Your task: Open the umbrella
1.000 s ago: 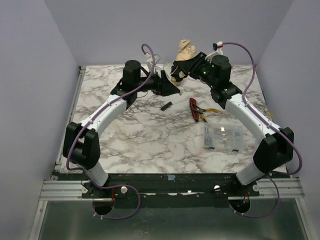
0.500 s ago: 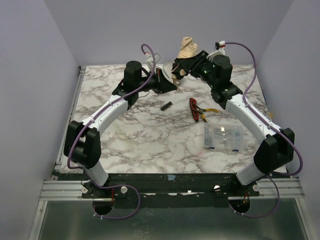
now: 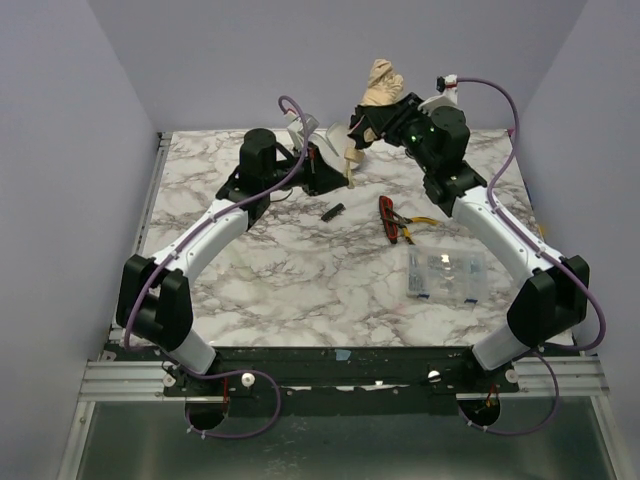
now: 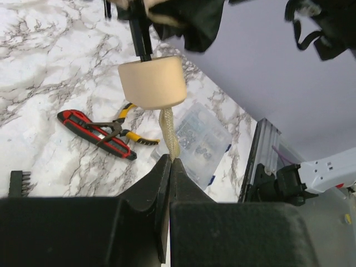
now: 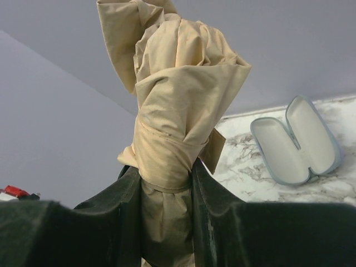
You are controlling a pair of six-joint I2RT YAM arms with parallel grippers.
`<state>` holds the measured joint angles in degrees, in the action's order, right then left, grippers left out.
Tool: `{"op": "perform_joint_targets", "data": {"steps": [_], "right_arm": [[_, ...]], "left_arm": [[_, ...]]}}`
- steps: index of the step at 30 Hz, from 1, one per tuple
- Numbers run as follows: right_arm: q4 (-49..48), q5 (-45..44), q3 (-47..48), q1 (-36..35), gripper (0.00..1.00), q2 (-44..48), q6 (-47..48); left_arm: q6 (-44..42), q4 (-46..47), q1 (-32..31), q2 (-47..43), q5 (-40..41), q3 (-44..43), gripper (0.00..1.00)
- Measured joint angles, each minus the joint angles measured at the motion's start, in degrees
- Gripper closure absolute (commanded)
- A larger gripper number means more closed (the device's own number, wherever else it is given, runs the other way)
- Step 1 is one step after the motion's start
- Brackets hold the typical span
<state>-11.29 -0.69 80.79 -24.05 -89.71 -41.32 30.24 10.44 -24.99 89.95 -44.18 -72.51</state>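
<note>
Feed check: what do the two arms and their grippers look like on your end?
Both arms match: the left arm and right arm have white links with bulky black joint housings. A purple cable loops along each. The right arm also shows a small green light near its wrist. The left gripper and right gripper have matte black, wedge-shaped fingers.

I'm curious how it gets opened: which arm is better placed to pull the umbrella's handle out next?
Probably the left: its jaws are shut on the strap hanging under the handle, while the right's jaws only clamp the folded canopy.
</note>
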Motion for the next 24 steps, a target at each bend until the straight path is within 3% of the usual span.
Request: {"op": "perform_joint_targets", "data": {"steps": [9,10,12,13,19,24], "right_arm": [[-5.35,0.02,0.68,1.70,1.00,-0.04,5.11],[-5.88,0.31,0.68,1.88,1.00,-0.04,5.49],[-7.43,1.70,0.68,2.36,1.00,-0.04,6.80],[-8.44,2.60,0.61,2.51,1.00,-0.04,7.43],[-15.04,13.05,-1.77,3.04,1.00,0.48,11.32],[-16.48,23.02,-2.93,3.06,1.00,0.48,11.37]], "left_arm": [[-9.64,-7.87,-0.26,-2.10,-1.09,1.68,1.00],[-11.23,-9.33,-0.26,-2.49,-1.38,1.81,0.96],[-14.01,-11.26,-0.26,-3.61,-1.51,2.78,0.62],[-14.93,-12.07,-0.26,-4.42,-1.53,3.52,0.52],[-18.58,-16.63,0.31,-7.19,-2.82,1.53,0.32],[-21.53,-20.06,1.60,-6.40,-3.76,-8.98,0.29]]}}
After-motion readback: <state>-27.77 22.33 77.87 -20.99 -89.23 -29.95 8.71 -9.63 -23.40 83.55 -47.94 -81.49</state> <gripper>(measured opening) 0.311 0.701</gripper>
